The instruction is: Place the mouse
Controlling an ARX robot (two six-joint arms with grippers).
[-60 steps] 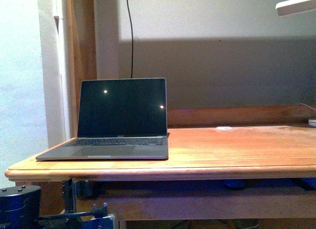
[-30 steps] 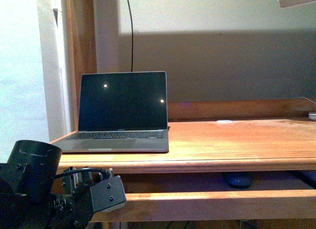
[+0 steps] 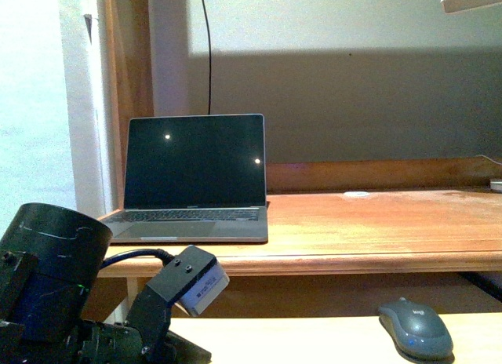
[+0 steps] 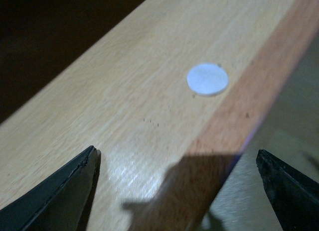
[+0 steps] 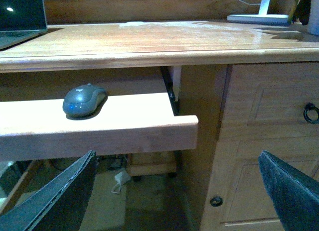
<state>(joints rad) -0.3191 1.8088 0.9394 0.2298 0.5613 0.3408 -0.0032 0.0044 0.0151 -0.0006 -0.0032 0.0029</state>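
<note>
The mouse (image 3: 416, 329) (image 5: 83, 99), a dark grey rounded dome, rests on the pulled-out light wood tray (image 3: 314, 336) (image 5: 124, 122) under the desk top (image 3: 369, 231). My left arm fills the lower left of the front view. Its gripper (image 4: 179, 191) is open over the light wood, with a flat white disc (image 4: 207, 79) ahead of the fingers. My right gripper (image 5: 179, 191) hangs open below and in front of the tray's front edge, apart from the mouse, with nothing between its fingers.
An open laptop (image 3: 192, 180) with a dark screen stands at the desk's left. A small white disc (image 3: 357, 194) lies farther back on the desk. A lamp base (image 5: 259, 18) sits at the back right. Drawer fronts (image 5: 269, 141) stand right of the tray.
The tray has slid out from under the desk and the mouse on it now shows in full. My left arm has risen further into the front view.
</note>
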